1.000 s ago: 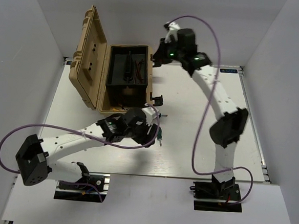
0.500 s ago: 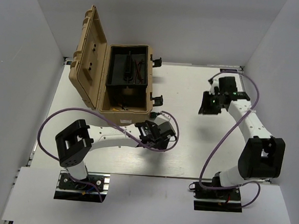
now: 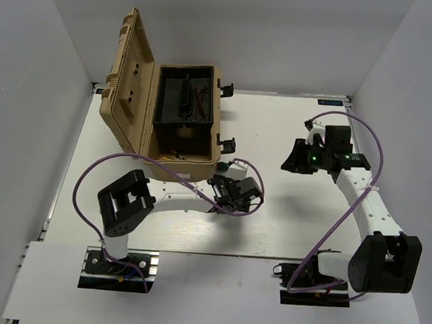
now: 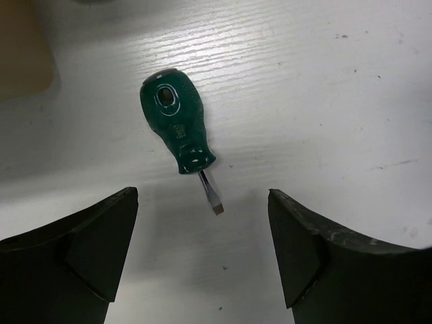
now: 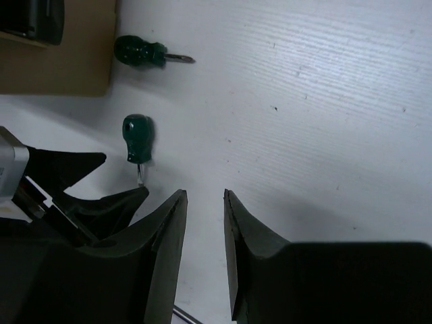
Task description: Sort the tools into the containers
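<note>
A green screwdriver [image 4: 177, 125] is being hovered over at frame centre by the left gripper [image 4: 202, 199], jaws wide apart; those of the right gripper [image 5: 204, 199] are being held narrowly apart.

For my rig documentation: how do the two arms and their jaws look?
The left arm and right arm have white links and bulky black joint housings. A purple cable loops along each. A green light glows at the right wrist. The jaws are matte black wedges.

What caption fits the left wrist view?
Open left gripper poised over a green-handled screwdriver lying on the white table, blade toward camera.
</note>
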### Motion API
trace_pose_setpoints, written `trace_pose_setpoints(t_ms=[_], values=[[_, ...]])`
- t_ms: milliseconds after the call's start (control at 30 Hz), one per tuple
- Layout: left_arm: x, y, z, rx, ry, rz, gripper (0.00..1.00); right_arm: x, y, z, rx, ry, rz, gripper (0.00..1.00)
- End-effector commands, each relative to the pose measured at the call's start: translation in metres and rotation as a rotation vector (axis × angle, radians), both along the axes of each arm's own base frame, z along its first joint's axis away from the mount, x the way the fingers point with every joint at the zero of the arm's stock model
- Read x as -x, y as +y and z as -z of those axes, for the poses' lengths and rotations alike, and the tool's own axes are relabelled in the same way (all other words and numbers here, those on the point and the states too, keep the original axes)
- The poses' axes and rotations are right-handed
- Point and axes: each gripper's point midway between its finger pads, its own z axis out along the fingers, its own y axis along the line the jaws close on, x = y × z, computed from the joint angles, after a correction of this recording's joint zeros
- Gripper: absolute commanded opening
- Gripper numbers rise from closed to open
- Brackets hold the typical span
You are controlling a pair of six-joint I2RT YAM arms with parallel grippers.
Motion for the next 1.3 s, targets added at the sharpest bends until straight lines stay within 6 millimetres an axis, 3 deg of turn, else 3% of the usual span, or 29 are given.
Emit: trace_pose_setpoints(t_ms=[0,100,133,467,633,767,833,867,900,967,1033,1100,1133,1167,1200,1233,1267], values=[[-0.02,-0.003,-0.016,0.067,-0.068,-0.092,0.88,0.003,0.007,-0.006,-0.065,-0.032,-0.014,0.35],[-0.026,-0.002,-0.009,0.046,-0.086,-0.119,0.88,0.005,0.006,-0.009,-0.083,-0.044,-0.014,0.35],[-0.031,-0.005,-0.016,0.063,-0.112,-0.13,0.88,0.006,0.006,-0.009,-0.086,-0.045,-0.014,0.35],[-0.046,-0.007,0.016,0.02,-0.117,-0.176,0.81,0.01,0.002,-0.011,-0.128,-0.041,0.007,0.35],[-0.052,0.001,0.017,0.003,-0.141,-0.218,0.66,0.011,-0.001,-0.01,-0.145,-0.037,0.022,0.35],[-0.048,0.001,0.022,-0.013,-0.135,-0.208,0.46,0.011,-0.002,-0.011,-0.155,-0.036,0.017,0.35],[-0.042,-0.007,0.014,-0.022,-0.147,-0.156,0.36,0.012,-0.001,-0.009,-0.158,-0.037,0.003,0.37],[-0.04,-0.009,0.006,-0.012,-0.144,-0.133,0.34,0.012,-0.001,-0.009,-0.156,-0.038,-0.003,0.57],[-0.039,-0.019,0.002,0.02,-0.131,-0.094,0.32,0.013,0.0,-0.007,-0.146,-0.047,-0.024,0.67],[-0.033,-0.039,-0.02,0.028,-0.149,0.019,0.24,0.014,-0.001,-0.003,-0.137,-0.054,-0.044,0.8],[-0.03,-0.064,-0.06,0.116,-0.18,0.108,0.2,0.011,-0.009,-0.001,-0.131,-0.055,-0.033,0.78],[-0.029,-0.076,-0.092,0.145,-0.221,0.219,0.14,0.011,-0.009,0.002,-0.13,-0.056,-0.05,0.61],[-0.029,-0.086,-0.13,0.223,-0.272,0.26,0.12,0.012,-0.008,0.002,-0.131,-0.061,-0.061,0.51],[-0.027,-0.088,-0.145,0.222,-0.297,0.315,0.08,0.013,-0.007,0.002,-0.144,-0.059,-0.073,0.21],[-0.031,-0.089,-0.163,0.248,-0.325,0.327,0.08,0.013,-0.007,0.003,-0.147,-0.058,-0.076,0.08],[-0.035,-0.083,-0.192,0.277,-0.366,0.325,0.06,0.013,-0.007,0.003,-0.147,-0.063,-0.082,0.0],[-0.044,-0.076,-0.205,0.278,-0.396,0.301,0.06,0.014,-0.007,0.003,-0.146,-0.065,-0.085,0.0]])
